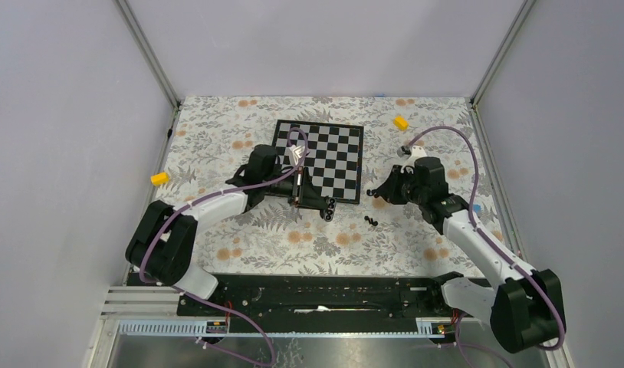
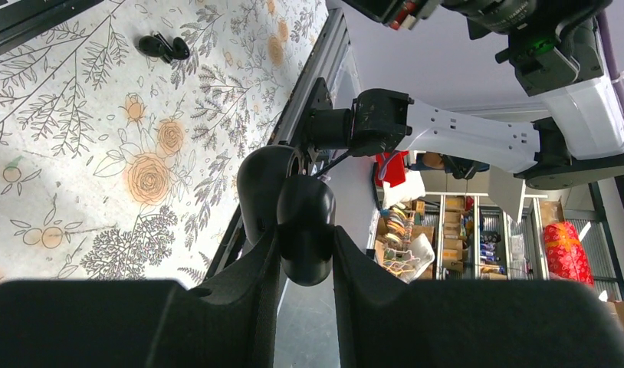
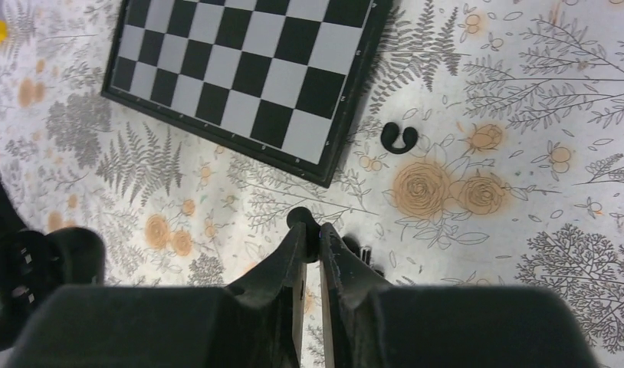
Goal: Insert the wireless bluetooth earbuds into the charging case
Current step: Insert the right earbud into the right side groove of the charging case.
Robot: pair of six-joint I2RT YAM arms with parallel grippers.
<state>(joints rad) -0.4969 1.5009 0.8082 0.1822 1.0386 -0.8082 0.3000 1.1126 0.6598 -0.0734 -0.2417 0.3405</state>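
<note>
My left gripper (image 1: 318, 203) is shut on the charging case (image 1: 325, 205), a small black rounded shell, just off the near edge of the chessboard. In the left wrist view the case (image 2: 305, 207) sits between the fingers with its lid (image 2: 261, 188) swung open beside it. My right gripper (image 1: 376, 192) hangs by the board's near right corner. Its jaws (image 3: 310, 230) are closed on a tiny black earbud (image 3: 303, 218) at the tips. One more earbud lies on the floral cloth between the arms. It also shows far off in the left wrist view (image 2: 163, 47).
The chessboard (image 1: 320, 161) lies at mid table, its corner close to both grippers. A curved black piece (image 3: 399, 138) rests on the cloth right of that corner. Yellow blocks sit at the back right (image 1: 401, 123) and far left (image 1: 160, 178). Walls close off three sides.
</note>
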